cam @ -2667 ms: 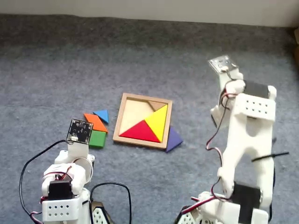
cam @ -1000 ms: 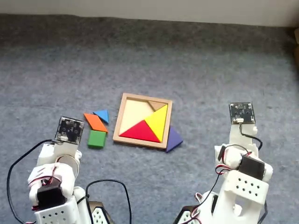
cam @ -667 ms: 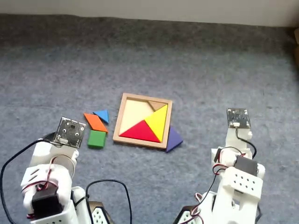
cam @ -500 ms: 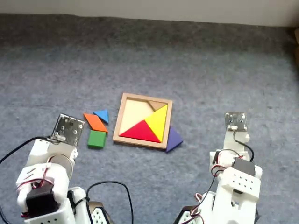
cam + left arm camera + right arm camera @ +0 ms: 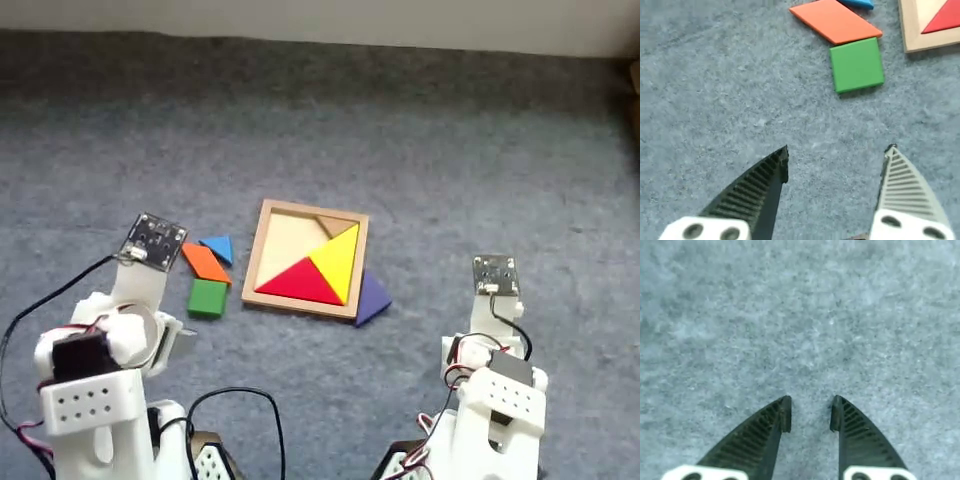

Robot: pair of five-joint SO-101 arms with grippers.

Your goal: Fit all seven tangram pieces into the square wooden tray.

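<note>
Left arm [image 5: 100, 370] stands at the near left of the grey-covered bench [image 5: 400, 130]. Its wrist view shows the left end effector [image 5: 836, 152] with jaws spread wide and nothing between them, above bare covering and short of the loose pieces. Three pieces lie just left of the square wooden tray [image 5: 254, 250], none touching its rim as far as can be judged. The green square [image 5: 207, 298] is nearest the arm. The orange parallelogram [image 5: 204, 262] is just beyond it, the two close enough that contact cannot be settled. The small blue triangle [image 5: 217, 248] sits at the orange piece's far side, towards the tray. The left wrist view confirms the same order: green square [image 5: 857, 65], orange parallelogram [image 5: 836, 21], blue triangle [image 5: 857, 3], with a corner of the tray rim [image 5: 912, 30] beside them. Inside the tray, the red triangle [image 5: 298, 282] fills the near sector and the yellow triangle [image 5: 338, 260] the right sector, short edges meeting. A small brown triangle [image 5: 335, 225] sits at the far edge, and the left part of the floor is bare wood. The purple triangle [image 5: 372, 297] lies outside, against the tray's near right corner. Right arm [image 5: 495, 380] stands at the near right, well apart from the tray. The right end effector [image 5: 810, 412] has its tips parted by a narrow gap, nothing held, over bare covering.
</note>
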